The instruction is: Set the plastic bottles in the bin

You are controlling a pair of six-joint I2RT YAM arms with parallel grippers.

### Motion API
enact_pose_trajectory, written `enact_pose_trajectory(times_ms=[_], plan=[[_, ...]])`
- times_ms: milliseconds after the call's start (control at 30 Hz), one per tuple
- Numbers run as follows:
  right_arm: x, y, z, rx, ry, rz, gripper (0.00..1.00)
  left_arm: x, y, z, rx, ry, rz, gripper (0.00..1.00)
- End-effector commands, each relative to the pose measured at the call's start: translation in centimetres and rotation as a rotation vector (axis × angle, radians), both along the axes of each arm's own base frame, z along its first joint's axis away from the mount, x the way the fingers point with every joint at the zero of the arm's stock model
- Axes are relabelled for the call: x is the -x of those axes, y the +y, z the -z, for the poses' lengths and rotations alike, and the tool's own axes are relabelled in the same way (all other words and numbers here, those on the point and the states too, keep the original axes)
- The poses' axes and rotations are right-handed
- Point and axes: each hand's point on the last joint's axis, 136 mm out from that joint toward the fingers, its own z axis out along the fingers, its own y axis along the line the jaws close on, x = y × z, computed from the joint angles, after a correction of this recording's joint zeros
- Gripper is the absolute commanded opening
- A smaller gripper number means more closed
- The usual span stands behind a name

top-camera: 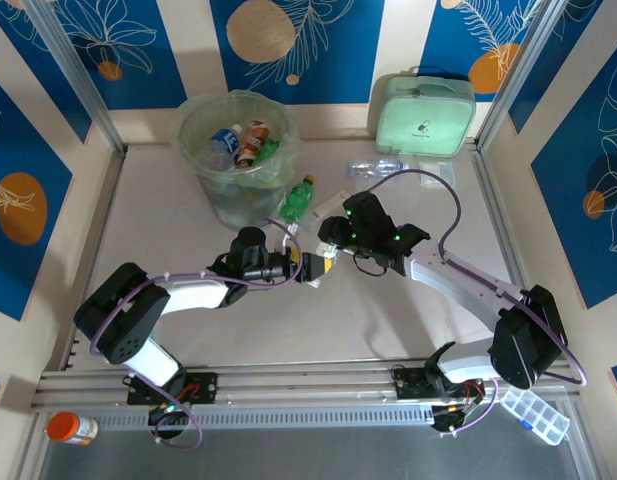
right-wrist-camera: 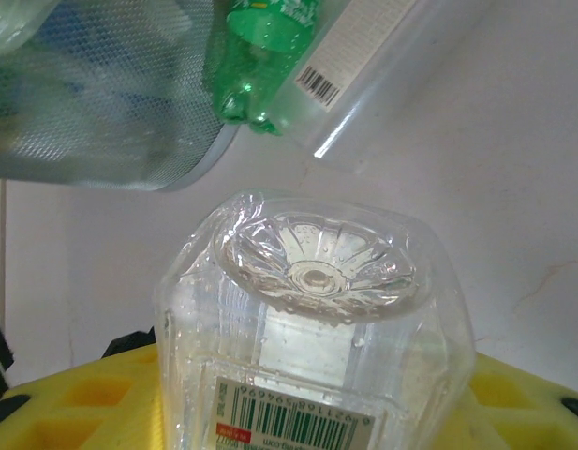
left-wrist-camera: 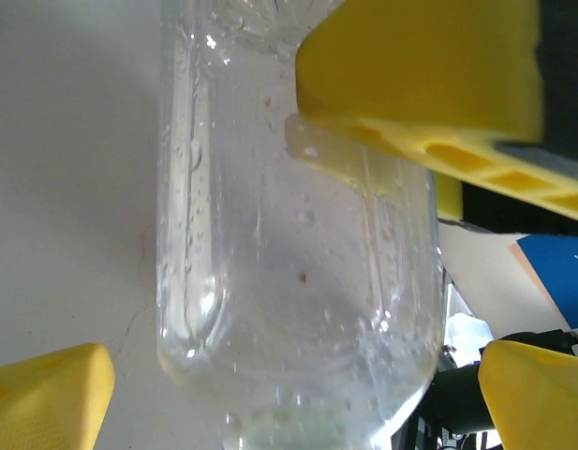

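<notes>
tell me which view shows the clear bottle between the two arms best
Right wrist: the clear bottle shows its ribbed base and barcode label up close. Left wrist gives its see-through side wall; from the top it's small and mostly hidden.

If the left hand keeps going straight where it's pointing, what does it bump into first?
The clear bottle. It sits right between the left hand's open fingers, and the right hand is gripping it. The left hand would most likely touch that bottle before anything else.

Bright even light, faint shadows, wrist views blurry (extreme close-ups)
</notes>
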Motion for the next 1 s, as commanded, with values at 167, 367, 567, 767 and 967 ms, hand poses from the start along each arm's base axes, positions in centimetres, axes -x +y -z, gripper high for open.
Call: enact_pose_trajectory(times_ms=[167, 367, 567, 767, 967], plan=[[1.0, 2.0, -2.1, -0.063, -0.044, -0.072, 0.55, -1.0, 0.1, -1.7, 0.045, -0.050, -0.005, 0.81], [1.6, 2.7, -1.9, -0.081, -0.036, -0.093, 0.55, -1.4, 0.7, -2.0, 0.078, -0.047, -0.018, 0.71], [1.7, 3.1, -1.9, -0.078, -0.040, -0.100, 0.57, -1.3, 0.6, -2.3, 0.104, -0.048, -0.002, 0.62], [1.3, 2.4, -2.5, -0.065, -0.052, -0.078, 0.84, -1.3, 0.8, -2.6, 0.095, -0.062, -0.013, 0.59], [1.1, 0.2, -4.3, -0.045, -0.108, -0.019, 0.90, -1.6, 1.3, -2.0, 0.059, -0.066, -0.043, 0.59]])
